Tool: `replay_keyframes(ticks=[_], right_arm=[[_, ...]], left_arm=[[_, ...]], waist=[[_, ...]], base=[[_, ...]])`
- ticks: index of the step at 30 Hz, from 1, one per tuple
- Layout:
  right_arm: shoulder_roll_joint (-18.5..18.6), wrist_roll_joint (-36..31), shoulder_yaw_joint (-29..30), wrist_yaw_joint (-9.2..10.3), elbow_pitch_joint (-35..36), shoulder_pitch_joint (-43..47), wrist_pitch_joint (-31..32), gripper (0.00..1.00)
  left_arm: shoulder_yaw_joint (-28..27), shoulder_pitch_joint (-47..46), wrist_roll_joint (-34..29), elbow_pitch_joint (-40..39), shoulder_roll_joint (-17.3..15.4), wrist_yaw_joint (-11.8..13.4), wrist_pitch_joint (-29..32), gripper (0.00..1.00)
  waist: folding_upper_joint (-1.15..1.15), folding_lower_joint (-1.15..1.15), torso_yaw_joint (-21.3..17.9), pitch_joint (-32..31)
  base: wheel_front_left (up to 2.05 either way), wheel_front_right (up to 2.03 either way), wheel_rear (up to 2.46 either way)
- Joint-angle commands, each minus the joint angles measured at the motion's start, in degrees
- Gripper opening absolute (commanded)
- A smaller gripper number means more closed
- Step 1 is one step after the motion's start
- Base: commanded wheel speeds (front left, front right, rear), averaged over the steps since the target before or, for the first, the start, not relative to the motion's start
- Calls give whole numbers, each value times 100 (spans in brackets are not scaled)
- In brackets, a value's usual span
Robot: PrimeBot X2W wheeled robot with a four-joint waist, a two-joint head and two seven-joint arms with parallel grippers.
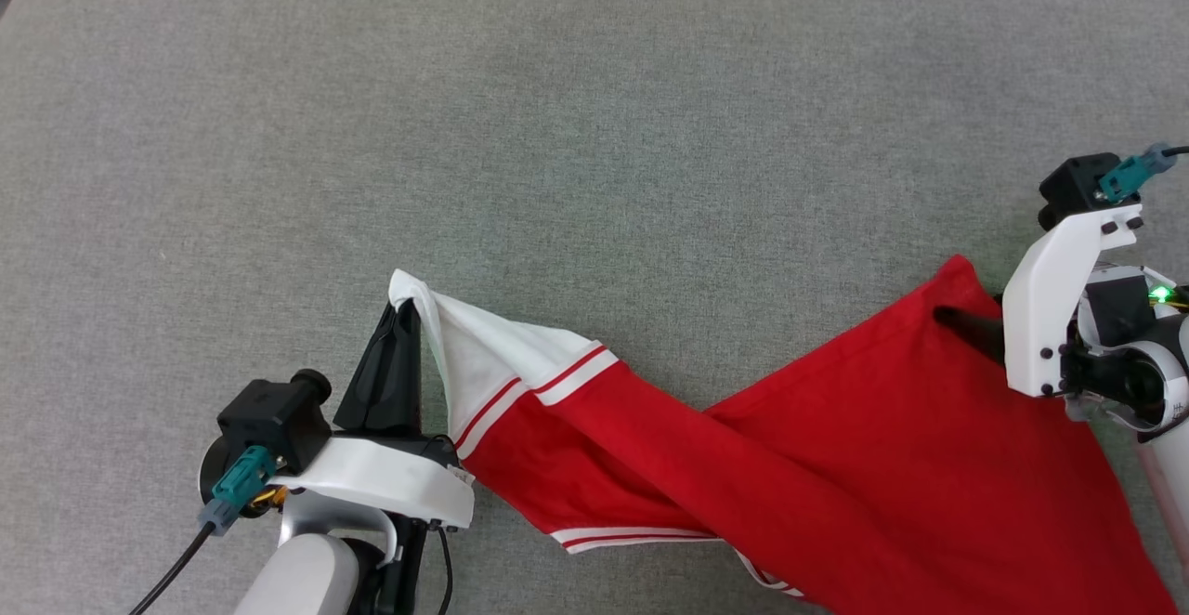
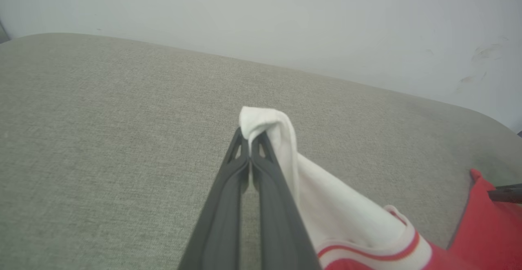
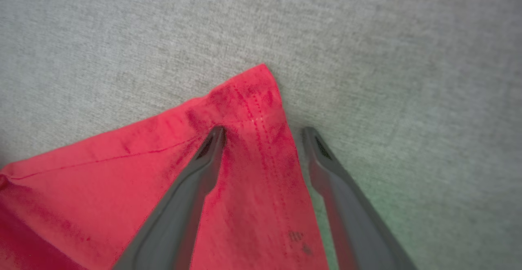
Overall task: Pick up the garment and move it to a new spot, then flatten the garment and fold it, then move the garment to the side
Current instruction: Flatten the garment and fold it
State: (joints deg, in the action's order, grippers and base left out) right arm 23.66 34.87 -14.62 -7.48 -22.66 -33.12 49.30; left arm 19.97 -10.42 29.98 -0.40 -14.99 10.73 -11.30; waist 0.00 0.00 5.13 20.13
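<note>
- Starting with the biggest thing, we've got a grey fabric-covered tabletop (image 1: pixel 594 85) under everything. A pale wall (image 2: pixel 285 17) sits behind its far edge in the left wrist view.
- The garment (image 1: pixel 836 448) is strung across the near part of that tabletop. It runs from left of centre out to the right side, and its red body is twisted and bunched around the middle. Its lower part runs off the bottom of the head view.
- The left end effector (image 2: pixel 249 133) has its fingers pressed together, pinching the tip of the white sleeve (image 1: pixel 483 355). The cloth folds over the fingertips and drapes off toward the robot's right.
- The right end effector (image 3: pixel 264 130) is spread wide at the red corner (image 3: pixel 253 94). One finger lies over red cloth and the other over bare grey fabric just beside the hem, so it's gripping nothing that we can see.
- Smallest bit: the red-and-white striped trim (image 1: pixel 567 378) where the sleeve meets the red body.
</note>
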Motion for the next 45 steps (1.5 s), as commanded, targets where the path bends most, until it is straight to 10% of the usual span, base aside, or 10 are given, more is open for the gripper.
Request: replay_keyframes(ticks=[1, 25, 45], right_arm=[[-153, 110, -276, -2, -296, 277, 135, 0], [28, -52, -259, 2, -143, -497, -2677, 0], [-286, -637, 623, 3, -510, -3945, -3889, 0]], left_arm=[[-3, -69, 6, 43, 18, -8, -47, 0], [-650, -1553, 422, 640, -767, -396, 490, 0], [-869, -6585, 140, 2613, -1093, -787, 547, 0]], waist=[[0, 0, 1, -31], [0, 0, -498, -1516], [0, 0, -946, 283]], base=[[0, 0, 0], [0, 0, 0], [0, 0, 0]])
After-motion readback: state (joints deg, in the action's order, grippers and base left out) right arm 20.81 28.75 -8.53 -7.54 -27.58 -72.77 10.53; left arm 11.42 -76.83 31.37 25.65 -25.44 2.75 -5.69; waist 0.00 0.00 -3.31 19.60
